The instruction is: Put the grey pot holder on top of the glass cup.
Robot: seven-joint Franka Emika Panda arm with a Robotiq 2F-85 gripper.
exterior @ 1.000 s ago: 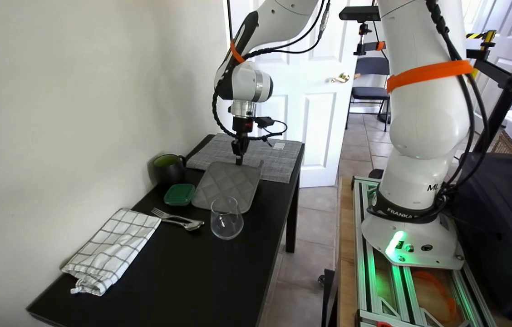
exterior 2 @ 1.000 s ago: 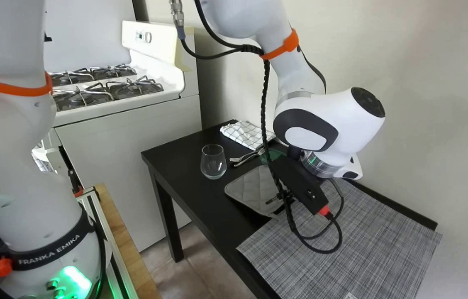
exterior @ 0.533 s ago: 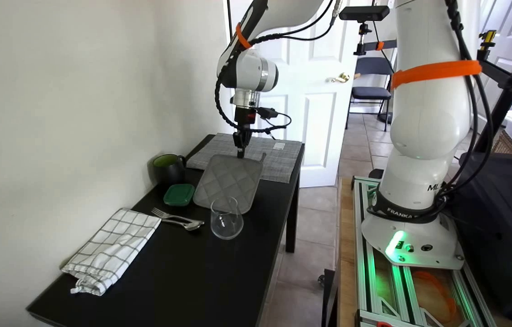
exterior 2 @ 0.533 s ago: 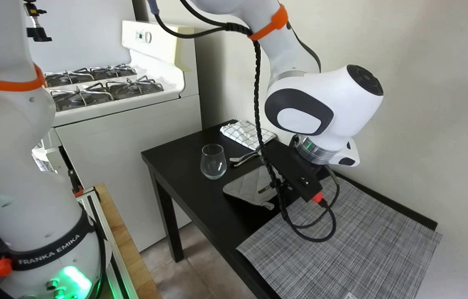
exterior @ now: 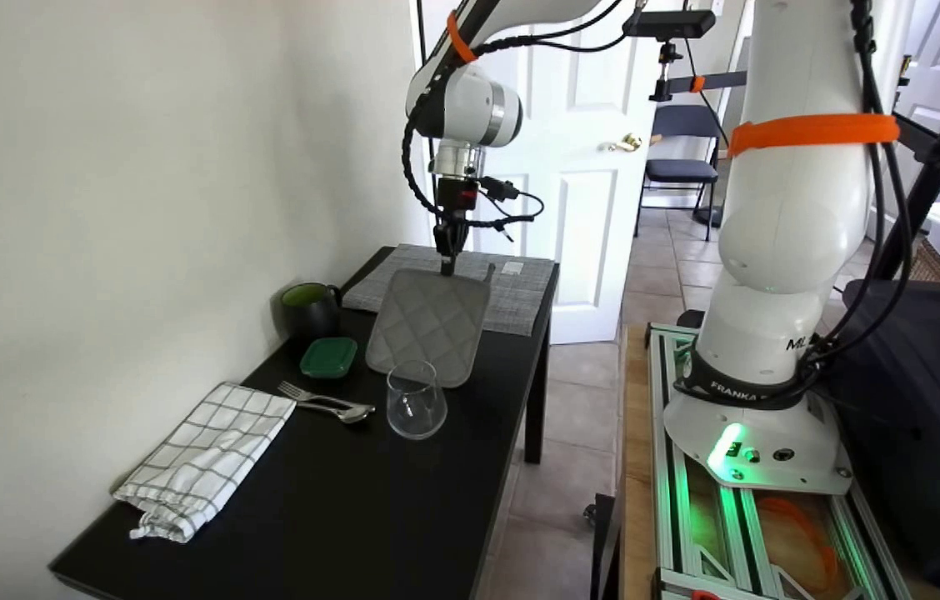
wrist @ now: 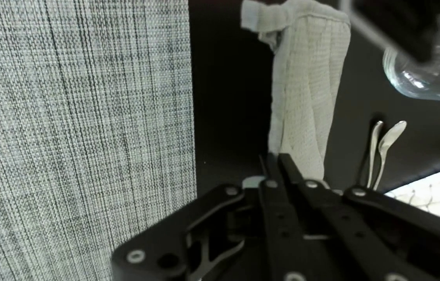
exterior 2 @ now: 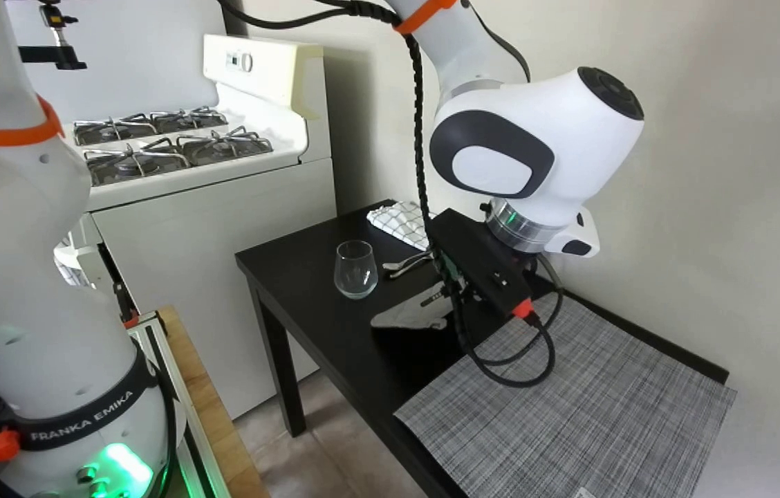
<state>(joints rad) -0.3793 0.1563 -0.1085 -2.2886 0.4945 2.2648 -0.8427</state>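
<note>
Claw (wrist: pixel 277 159) clamped on edge of tilted grey pot holder (exterior: pixel 428 325), near glass cup (exterior 2: pixel 355 273) but apart. Grasp looks done; cup upright on desk (exterior: pixel 328 508), uncovered. Probably remaining: carry holder over rim, lower, release.

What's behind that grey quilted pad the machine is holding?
In an exterior view, the woven mat shows past the grey pad, which hides part of it from there. The wrist view shows black table between them.

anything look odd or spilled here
Only the checked cloth looks untidy, bunched at its end away from the glass cup. The grey pot holder slants, but the gripper grips one edge, so that looks expected. No spill or breakage shows.
</note>
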